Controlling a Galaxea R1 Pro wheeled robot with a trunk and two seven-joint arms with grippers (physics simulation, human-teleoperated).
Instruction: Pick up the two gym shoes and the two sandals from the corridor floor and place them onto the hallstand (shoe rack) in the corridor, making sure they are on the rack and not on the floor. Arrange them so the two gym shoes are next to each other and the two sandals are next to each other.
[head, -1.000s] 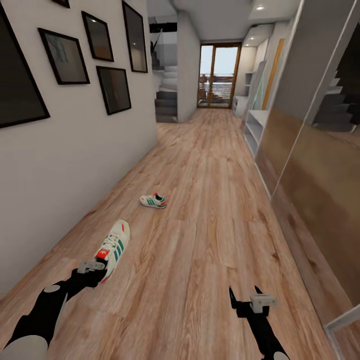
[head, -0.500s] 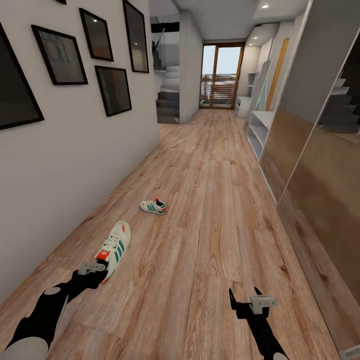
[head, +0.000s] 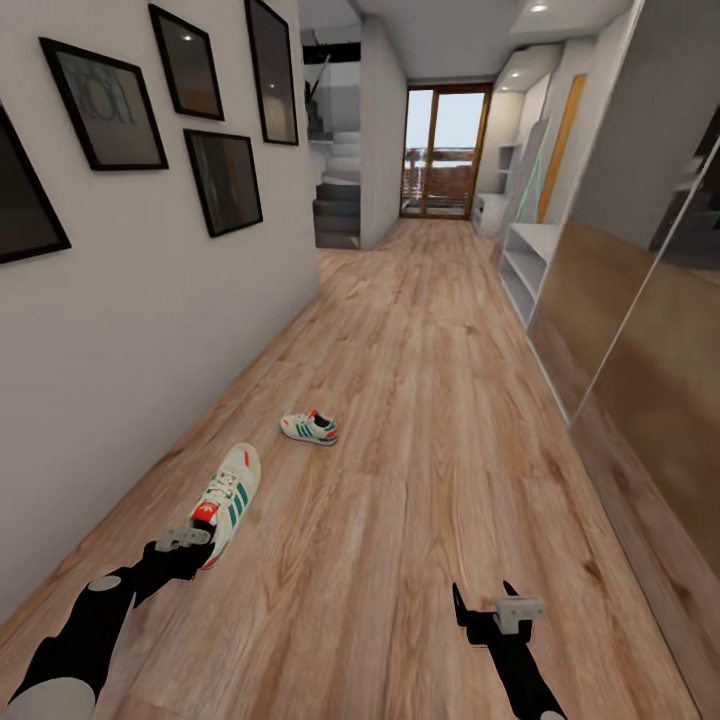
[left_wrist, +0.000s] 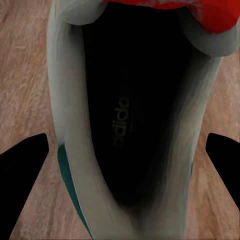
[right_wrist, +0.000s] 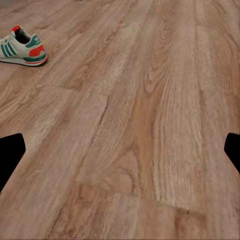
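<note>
Near gym shoe held above corridor floor at 10 o'clock, heel between fingers of left gripper. Second gym shoe at 11 o'clock. Right gripper spread, empty. Framed pictures left wall; white shelving at 1 o'clock.

Two gym shoes: one held in the left gripper at seven o'clock, another on the floor near centre. Five framed pictures hang at ten o'clock. Two grippers in view.
</note>
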